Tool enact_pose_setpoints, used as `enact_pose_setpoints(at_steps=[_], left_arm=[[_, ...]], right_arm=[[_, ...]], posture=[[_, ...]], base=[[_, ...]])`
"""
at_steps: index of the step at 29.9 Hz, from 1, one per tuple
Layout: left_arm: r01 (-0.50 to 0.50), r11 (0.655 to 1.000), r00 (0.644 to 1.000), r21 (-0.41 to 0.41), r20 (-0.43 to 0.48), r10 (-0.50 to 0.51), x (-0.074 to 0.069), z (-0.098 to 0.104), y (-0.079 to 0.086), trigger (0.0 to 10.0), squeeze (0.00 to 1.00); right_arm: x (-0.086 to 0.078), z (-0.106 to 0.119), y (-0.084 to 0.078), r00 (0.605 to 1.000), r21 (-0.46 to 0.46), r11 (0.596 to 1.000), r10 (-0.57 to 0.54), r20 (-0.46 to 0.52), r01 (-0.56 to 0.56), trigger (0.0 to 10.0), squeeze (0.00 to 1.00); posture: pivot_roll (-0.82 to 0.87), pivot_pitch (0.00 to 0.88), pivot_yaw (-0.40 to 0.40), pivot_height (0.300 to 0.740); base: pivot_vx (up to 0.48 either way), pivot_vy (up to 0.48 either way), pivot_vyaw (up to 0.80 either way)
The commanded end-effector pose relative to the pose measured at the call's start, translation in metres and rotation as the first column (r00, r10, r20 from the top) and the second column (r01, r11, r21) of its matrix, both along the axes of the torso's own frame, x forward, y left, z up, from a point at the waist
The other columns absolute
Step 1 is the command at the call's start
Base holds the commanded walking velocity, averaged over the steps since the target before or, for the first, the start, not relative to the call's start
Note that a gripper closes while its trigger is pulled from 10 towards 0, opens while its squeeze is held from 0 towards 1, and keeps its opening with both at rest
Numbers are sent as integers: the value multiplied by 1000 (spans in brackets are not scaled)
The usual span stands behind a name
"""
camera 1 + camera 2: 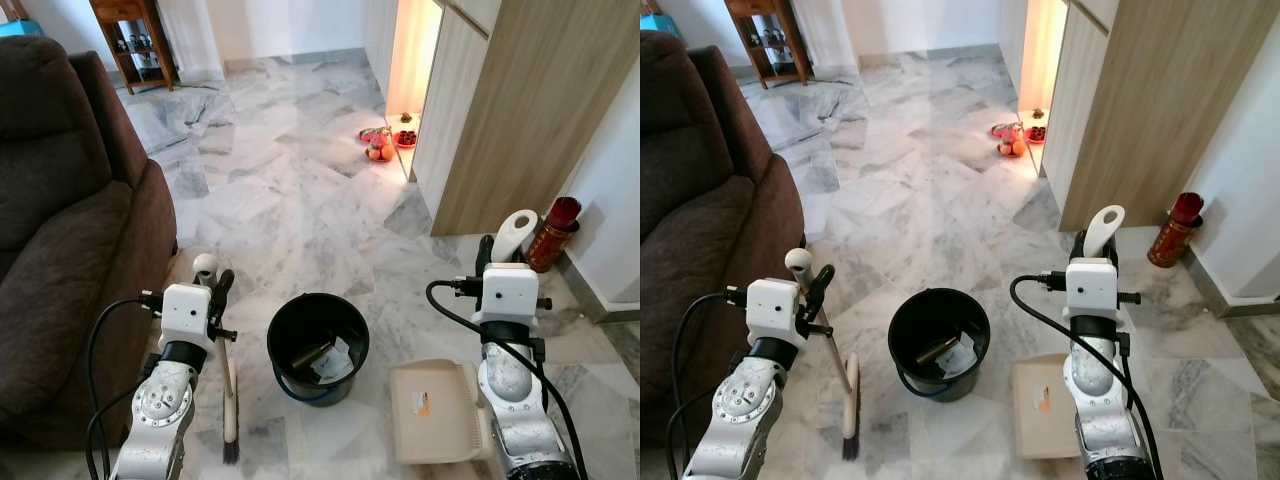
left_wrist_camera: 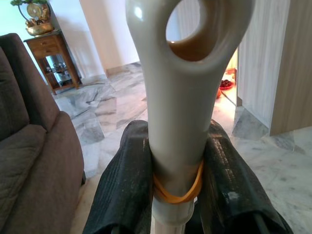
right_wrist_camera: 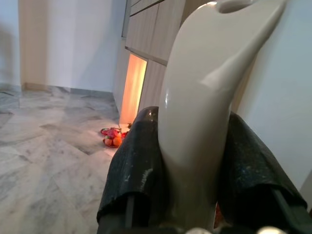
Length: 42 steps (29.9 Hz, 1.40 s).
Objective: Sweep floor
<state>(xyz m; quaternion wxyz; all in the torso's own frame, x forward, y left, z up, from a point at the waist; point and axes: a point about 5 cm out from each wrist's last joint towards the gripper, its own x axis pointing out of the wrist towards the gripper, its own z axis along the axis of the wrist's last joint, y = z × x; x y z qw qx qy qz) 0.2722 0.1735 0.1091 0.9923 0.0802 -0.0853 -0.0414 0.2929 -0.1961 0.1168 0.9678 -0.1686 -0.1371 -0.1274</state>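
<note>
Closest to the camera, two silver robot arms reach forward over a grey-veined marble floor [image 1: 300, 200]. The left claw [image 2: 176, 195] is pinched around the pale handle of a small broom [image 1: 229, 400], just below the hanging hole at the handle's top; an orange rubber band [image 2: 178, 191] circles the handle where the black fingers [image 2: 124, 190] press in. The broom slopes down so its dark bristles rest on the floor beside the left arm, which looks like a ready sweeping posture.

The right claw [image 3: 187, 190] is clamped on the curved cream handle of a dustpan [image 1: 435, 410]. The pan lies flat on the floor just beside the right arm, its open tray toward the middle, likely so that dirt can be brushed into it.

Between the two tools stands a black bucket [image 1: 318, 347], holding some scraps of paper and a dark object that cannot be identified. It probably serves as the bin for the sweepings, though it also sits between broom and pan, so a sweep toward the pan would have to pass around it.

A brown sofa [image 1: 70, 230] crowds the left side, close to the broom. On the right, a red bottle-like canister [image 1: 553, 233] stands against a wood-panelled cabinet [image 1: 520, 110]. Farther off, small red and orange objects [image 1: 385, 140] lie by a lit gap, and a wooden side table [image 1: 130, 40] stands by the far wall.
</note>
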Motion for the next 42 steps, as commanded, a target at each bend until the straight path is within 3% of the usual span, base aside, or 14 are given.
enact_pose_setpoints(at_steps=[1,32,42], left_arm=[[-1,1000,1000,0,29,1,2,7,2,10000,0],[1,1000,999,-12,39,0,3,9,0,10000,0],[2,1000,999,-16,41,-2,3,9,-1,10000,0]], right_arm=[[4,5,6,999,1,999,37,28,-37,10000,0],[4,-11,15,996,43,995,90,-5,-90,10000,0],[6,-12,20,993,58,992,116,-6,-116,10000,0]], posture=[[69,93,67,740],[81,108,65,740],[86,94,63,740]], base=[[0,0,0],[0,0,0],[-258,0,0]])
